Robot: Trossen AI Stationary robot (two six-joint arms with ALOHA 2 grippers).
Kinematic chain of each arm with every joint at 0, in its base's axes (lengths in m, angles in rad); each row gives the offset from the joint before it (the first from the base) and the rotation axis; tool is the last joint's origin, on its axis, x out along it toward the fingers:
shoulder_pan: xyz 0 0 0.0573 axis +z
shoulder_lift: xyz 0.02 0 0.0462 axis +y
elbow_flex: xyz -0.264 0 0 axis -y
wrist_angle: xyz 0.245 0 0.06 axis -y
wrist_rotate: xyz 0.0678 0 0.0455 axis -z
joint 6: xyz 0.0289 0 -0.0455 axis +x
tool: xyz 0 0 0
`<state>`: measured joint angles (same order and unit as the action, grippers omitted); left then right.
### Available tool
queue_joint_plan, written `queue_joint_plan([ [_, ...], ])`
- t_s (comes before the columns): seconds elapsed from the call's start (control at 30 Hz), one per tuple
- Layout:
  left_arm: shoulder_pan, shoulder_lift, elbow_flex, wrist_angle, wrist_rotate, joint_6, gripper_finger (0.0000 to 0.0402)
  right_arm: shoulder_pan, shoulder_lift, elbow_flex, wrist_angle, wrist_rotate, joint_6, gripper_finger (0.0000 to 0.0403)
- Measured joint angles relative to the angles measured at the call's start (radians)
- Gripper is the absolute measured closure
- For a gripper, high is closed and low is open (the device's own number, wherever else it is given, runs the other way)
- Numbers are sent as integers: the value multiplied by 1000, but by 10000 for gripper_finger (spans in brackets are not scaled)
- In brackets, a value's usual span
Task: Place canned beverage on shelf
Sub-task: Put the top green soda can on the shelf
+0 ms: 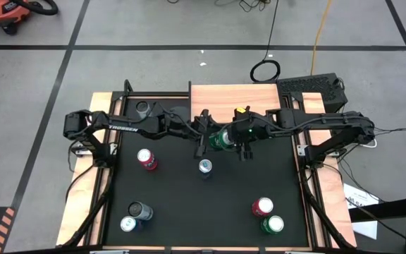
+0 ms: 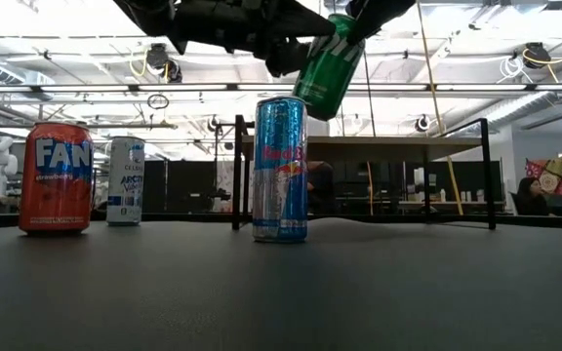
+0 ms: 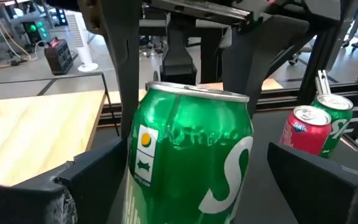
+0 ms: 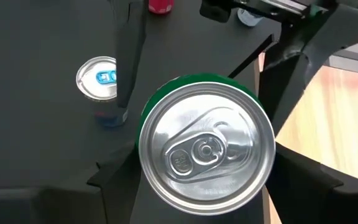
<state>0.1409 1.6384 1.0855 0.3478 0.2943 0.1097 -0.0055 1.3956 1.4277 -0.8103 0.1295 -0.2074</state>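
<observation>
Right tool (image 1: 242,143) grasps green can (image 1: 225,139) aloft; left tool (image 1: 201,138) released beside it; blue can (image 1: 205,167) below, shelf (image 1: 259,96) behind.

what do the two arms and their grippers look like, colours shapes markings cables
Both arms are dark, slim and jointed. The left arm carries white lettering along one link. Dark cables trail from the right arm near its base. The left gripper and right gripper each have two flat, black, blocky fingers. A small green light shows near the right wrist.

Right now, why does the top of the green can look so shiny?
In the right wrist view, the green can shows its bare metal lid, which catches overhead light; in the low view, bright ceiling lights glow behind the cans, leaving the black table dim.
</observation>
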Motion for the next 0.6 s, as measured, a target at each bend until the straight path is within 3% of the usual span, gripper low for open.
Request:
queue_joint_plan([
  [0.37, -2, 28, 4, 8, -8, 0, 18, -2, 0, 0, 37, -4, -43, 126],
  [0.6, 2, 27, 3, 24, -14, 7, 87, -2, -1, 0, 36, -9, -34, 126],
])
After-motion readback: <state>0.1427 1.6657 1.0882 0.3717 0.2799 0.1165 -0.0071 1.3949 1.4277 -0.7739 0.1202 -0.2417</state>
